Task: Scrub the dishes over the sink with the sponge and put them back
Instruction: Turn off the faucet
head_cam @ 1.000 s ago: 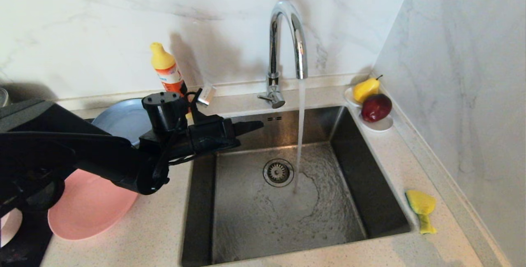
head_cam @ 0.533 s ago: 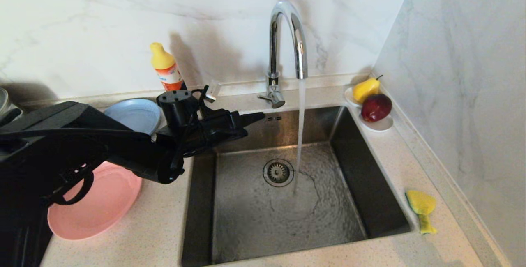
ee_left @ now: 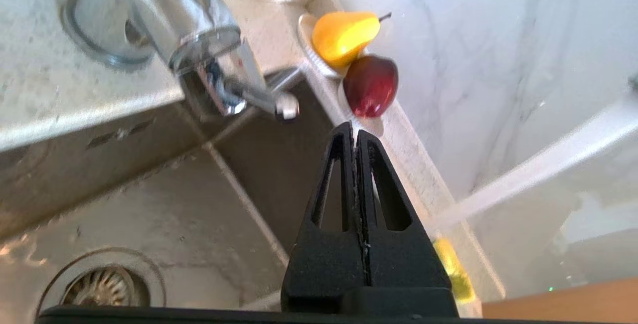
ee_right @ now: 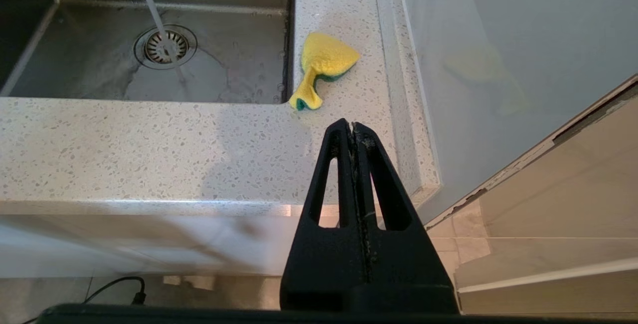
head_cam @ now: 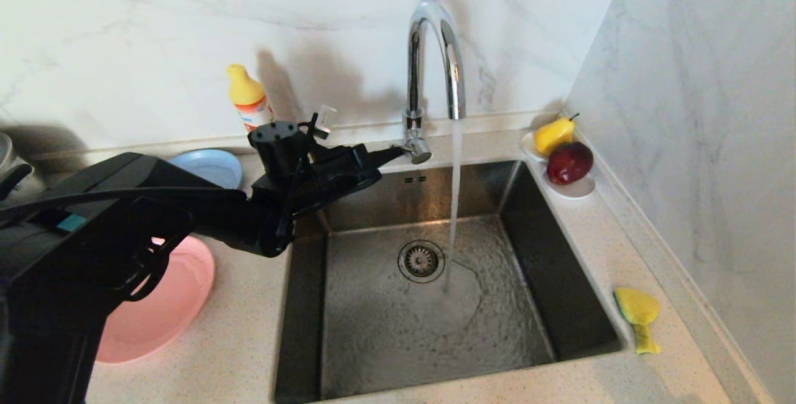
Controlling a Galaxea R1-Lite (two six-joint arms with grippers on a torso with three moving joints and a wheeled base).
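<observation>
A: Beside the chrome gooseneck faucet's lever (head_cam: 418,149), left end effector (head_cam: 398,151) pressed closed, empty. Right end effector (ee_right: 353,125) likewise, off the speckled worktop (ee_right: 124,149).
B: Crumpled yellow-green sponge (head_cam: 638,317) lies right of the steel sink (head_cam: 563,280); water running.

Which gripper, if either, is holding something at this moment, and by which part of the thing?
Neither. The left gripper is shut on nothing beside the faucet handle; the right gripper is shut, empty, short of the sponge.

we see white marble walls (head_cam: 155,37) meeting at a corner, a pale speckled counter (head_cam: 242,354), and beige floor tiles (ee_right: 538,259) below.
</observation>
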